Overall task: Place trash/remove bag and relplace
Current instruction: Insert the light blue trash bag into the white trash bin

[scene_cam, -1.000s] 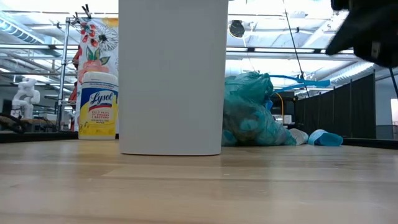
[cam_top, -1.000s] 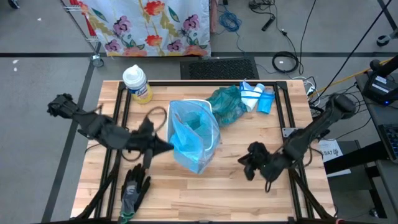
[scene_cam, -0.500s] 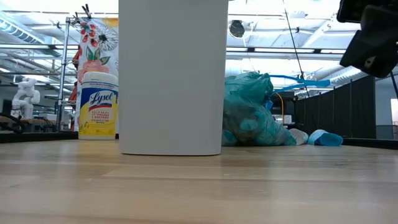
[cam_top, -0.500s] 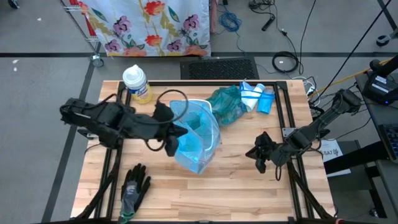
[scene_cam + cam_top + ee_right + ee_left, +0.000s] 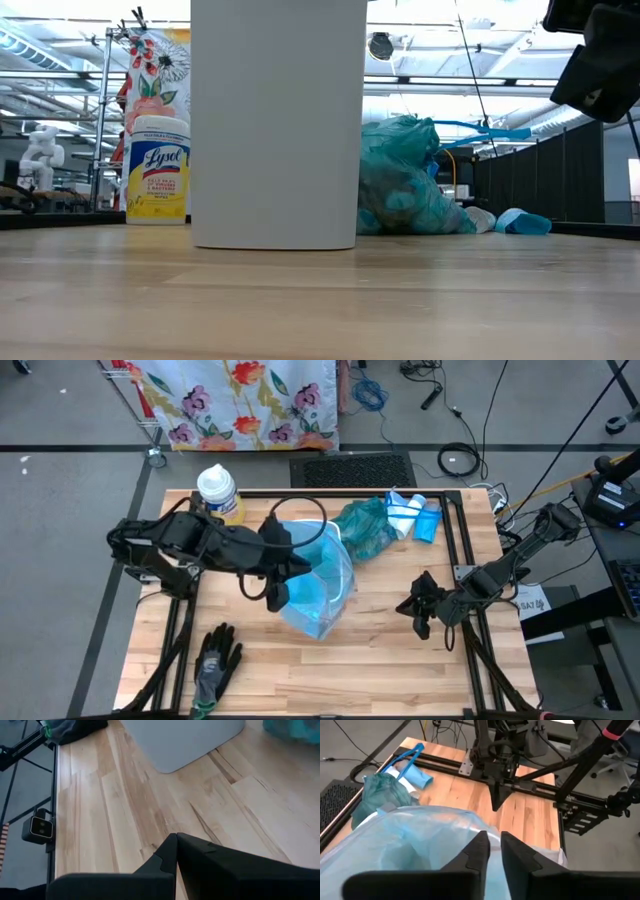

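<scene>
we see a white bin standing near the middle of the wooden worktop, lined with a pale blue bag that billows over its rim. the left gripper hangs over the bin's left edge, and in the left wrist view its fingers stand with a narrow slit between them right above the blue bag; we cannot tell whether they pinch any of the plastic. the right gripper hovers above bare wood to the right of the bin, well apart from it, and its fingers are pressed together with nothing between them. a tied, full teal bag lies behind the bin towards the far edge, touching or just beside it, and a blue and white packet lies just to its right. a yellow tub of wipes with a white lid stands at the far left corner. a black and grey glove lies near the front left edge. from the low view the bin rises as a plain white wall, with the tub on one side and the teal bag on the other. we see no loose trash on the worktop.
</scene>
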You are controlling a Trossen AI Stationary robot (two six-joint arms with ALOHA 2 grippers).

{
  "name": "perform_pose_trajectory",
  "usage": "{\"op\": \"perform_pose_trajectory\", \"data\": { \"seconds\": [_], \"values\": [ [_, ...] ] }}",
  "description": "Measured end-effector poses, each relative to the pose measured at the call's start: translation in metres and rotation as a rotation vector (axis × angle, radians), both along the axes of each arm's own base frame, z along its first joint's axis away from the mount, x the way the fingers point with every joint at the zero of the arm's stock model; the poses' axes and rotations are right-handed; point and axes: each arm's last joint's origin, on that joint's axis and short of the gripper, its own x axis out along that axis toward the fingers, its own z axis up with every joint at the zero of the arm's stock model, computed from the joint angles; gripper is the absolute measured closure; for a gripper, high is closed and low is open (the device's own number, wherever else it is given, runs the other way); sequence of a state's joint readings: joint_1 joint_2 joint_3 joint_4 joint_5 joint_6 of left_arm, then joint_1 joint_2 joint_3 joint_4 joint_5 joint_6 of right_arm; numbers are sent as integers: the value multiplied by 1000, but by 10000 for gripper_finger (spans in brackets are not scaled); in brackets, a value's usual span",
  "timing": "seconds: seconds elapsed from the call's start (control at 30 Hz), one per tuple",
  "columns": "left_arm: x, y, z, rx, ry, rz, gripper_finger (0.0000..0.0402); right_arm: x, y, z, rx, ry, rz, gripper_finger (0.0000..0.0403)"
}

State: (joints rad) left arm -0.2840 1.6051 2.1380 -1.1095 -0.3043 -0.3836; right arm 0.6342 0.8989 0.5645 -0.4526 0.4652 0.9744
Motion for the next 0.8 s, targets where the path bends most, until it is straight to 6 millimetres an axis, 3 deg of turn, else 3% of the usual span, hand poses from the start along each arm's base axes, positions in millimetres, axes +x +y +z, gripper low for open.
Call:
{"op": "perform_pose_trajectory", "data": {
  "seconds": [0.43, 0.6, 0.8],
  "values": [
    [9, 14, -4, 202, 35, -92, 208, 1, -1, 1, 3, -22, -47, 403],
    [15, 16, -10, 361, 77, -249, 199, 1, -3, 1, -3, -48, -111, 403],
    [25, 23, -30, 380, 228, -428, 199, 2, -5, 2, 8, -61, -161, 403]
  ]
}}
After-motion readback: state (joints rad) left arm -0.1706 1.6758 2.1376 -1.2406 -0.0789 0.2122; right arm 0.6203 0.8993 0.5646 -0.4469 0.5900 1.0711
